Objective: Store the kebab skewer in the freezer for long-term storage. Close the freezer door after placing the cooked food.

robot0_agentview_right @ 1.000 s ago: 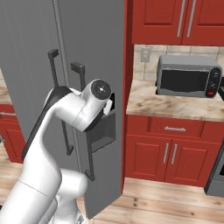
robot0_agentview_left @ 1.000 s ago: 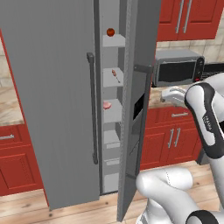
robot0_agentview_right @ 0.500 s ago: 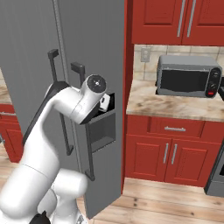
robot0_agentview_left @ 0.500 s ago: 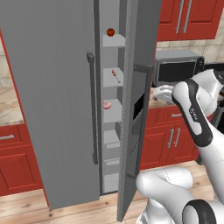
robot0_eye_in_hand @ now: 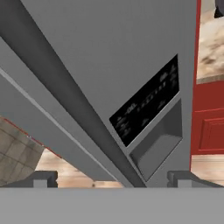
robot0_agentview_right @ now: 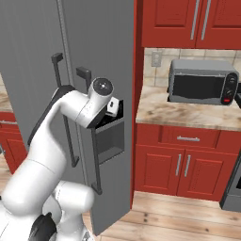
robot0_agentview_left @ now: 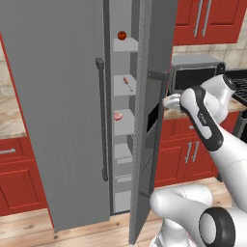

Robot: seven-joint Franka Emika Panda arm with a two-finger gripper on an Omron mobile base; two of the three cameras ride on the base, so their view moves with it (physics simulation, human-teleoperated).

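Kebab skewer (robot0_agentview_left: 128,83) on freezer (robot0_agentview_left: 124,125) shelf, upper middle | freezer door (robot0_agentview_left: 153,96) ajar, needs pushing | claw (robot0_eye_in_hand: 112,177) wide open, holding nothing

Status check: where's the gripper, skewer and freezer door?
Gripper open, in front of freezer door. Kebab skewer on freezer shelf. Door ajar.
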